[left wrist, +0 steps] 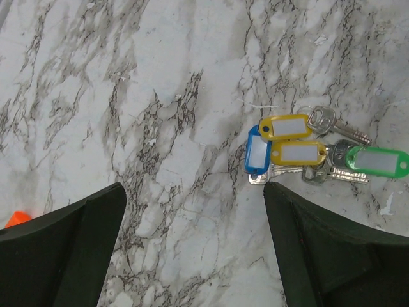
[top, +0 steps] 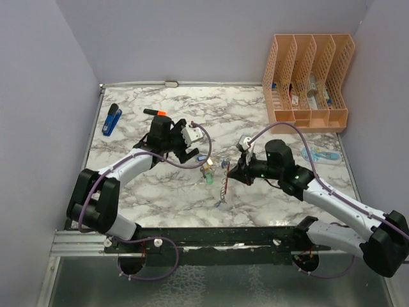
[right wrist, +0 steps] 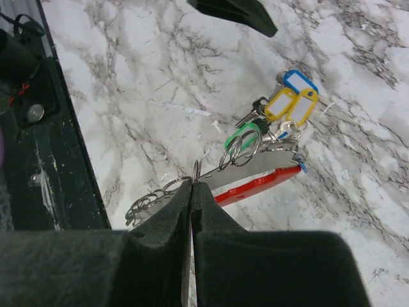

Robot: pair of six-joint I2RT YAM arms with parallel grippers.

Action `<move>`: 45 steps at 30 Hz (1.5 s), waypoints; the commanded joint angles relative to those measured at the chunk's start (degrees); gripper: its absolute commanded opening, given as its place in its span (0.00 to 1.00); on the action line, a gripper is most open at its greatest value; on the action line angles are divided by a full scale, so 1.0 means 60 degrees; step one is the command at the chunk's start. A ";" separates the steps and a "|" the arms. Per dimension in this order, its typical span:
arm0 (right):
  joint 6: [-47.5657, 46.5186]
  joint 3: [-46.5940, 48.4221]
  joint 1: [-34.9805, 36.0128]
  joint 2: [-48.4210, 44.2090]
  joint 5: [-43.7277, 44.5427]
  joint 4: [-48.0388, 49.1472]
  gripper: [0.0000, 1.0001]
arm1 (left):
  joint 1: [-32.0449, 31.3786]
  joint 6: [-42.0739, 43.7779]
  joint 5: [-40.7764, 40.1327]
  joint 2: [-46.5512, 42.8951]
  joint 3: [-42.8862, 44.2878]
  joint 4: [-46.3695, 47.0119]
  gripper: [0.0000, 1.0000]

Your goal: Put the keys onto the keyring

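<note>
Keys (left wrist: 291, 150): lay bunched at the middle of the table (top: 160, 198).
Keyring (right wrist: 255, 182): held up off the table, to the right of them.
Left gripper (left wrist: 192, 192): gaped wide, hovering beside keys.
Right gripper (right wrist: 192, 185): fingers pressed together around keyring's middle.

The marble table (top: 160, 192) holds bunched keys (left wrist: 291, 152) (blue, yellow, green tags) near its middle. A blue stapler (top: 112, 119) and orange marker (top: 155, 112) lie back left, a peach rack (top: 308, 77) back right.

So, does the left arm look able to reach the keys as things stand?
Probably yes: the left claw is open just beside the keys, with only bare tabletop between; the right claw, shut on the keyring, sits on their far side.
</note>
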 commanded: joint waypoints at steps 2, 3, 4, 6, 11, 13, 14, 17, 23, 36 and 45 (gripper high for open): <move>-0.0947 0.0354 0.0559 -0.0028 0.0635 -0.0585 0.01 | -0.0014 0.1879 0.0478 0.0764 0.1000 -0.1563 0.92; -0.1123 0.0423 0.0612 -0.0002 0.0833 -0.0677 0.01 | -0.0017 0.2169 0.0456 0.0956 0.1147 -0.1805 0.92; -0.1350 0.0492 0.0646 0.0041 0.1017 -0.0738 0.01 | -0.0014 0.2426 0.0423 0.1085 0.1267 -0.1999 0.92; -0.1819 0.0628 0.0671 0.0095 0.1377 -0.0796 0.01 | -0.0010 0.2879 0.0402 0.1288 0.1489 -0.2275 0.92; -0.2929 0.0614 0.0672 0.0034 0.2285 -0.0340 0.01 | 0.0083 0.3401 0.0463 0.1738 0.2201 -0.2677 0.92; -0.3126 0.0524 0.0672 -0.0041 0.2487 0.0070 0.01 | 0.0117 0.3491 0.0544 0.1959 0.2486 -0.2757 0.92; -0.3166 0.0465 0.0672 -0.0051 0.2597 0.0258 0.01 | 0.0131 0.3493 0.0578 0.2067 0.2599 -0.2766 0.92; -0.3490 0.0482 0.0672 0.0103 0.2629 0.0429 0.01 | 0.0186 0.3526 0.0909 0.2210 0.2775 -0.2893 0.92; -0.4163 0.0825 0.0684 0.0641 0.3238 0.0289 0.01 | 0.0305 0.4555 0.1372 0.2410 0.2181 -0.2834 0.89; -0.3696 0.0636 0.0745 -0.0077 0.3346 0.0383 0.01 | 0.2134 1.1970 0.4906 0.2959 0.0954 -0.1536 0.73; -0.3311 0.0372 0.0760 -0.0566 0.3469 0.0421 0.01 | 0.1897 1.4387 0.5529 0.3454 0.0948 -0.1968 0.70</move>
